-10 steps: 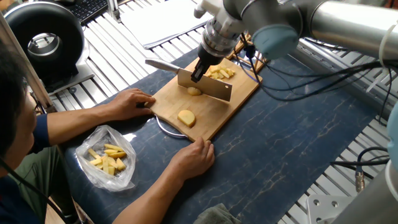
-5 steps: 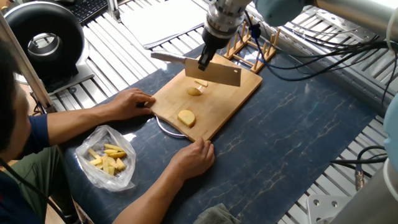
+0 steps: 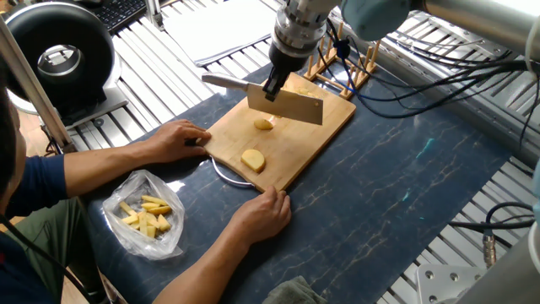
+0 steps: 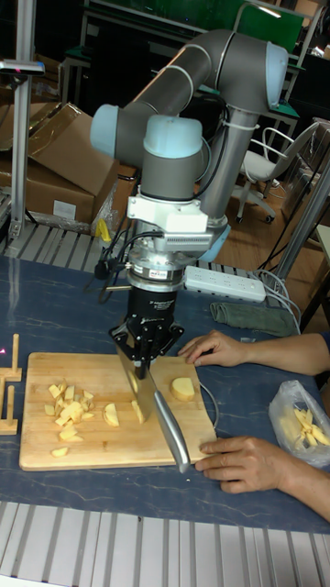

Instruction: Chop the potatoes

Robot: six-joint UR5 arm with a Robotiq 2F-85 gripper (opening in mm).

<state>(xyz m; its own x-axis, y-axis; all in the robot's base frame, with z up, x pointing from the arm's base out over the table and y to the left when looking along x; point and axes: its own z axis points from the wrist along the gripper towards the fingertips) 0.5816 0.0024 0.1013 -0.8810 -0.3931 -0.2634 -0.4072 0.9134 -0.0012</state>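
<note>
The claw (image 4: 147,364) grips one cleaver (image 3: 285,105) above a board with many cut potato pieces.

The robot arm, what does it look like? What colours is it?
The arm is made of fat silver-grey tubes with light blue round caps at the joints. Black cables run along it. Its pincer is black, under a silver ring.

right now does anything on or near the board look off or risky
Nothing is spilled or damaged. The odd part: a person's hands rest at the cutting board's edges while the gripper holds the cleaver above the potato pieces, fairly close to the blade's path.
</note>
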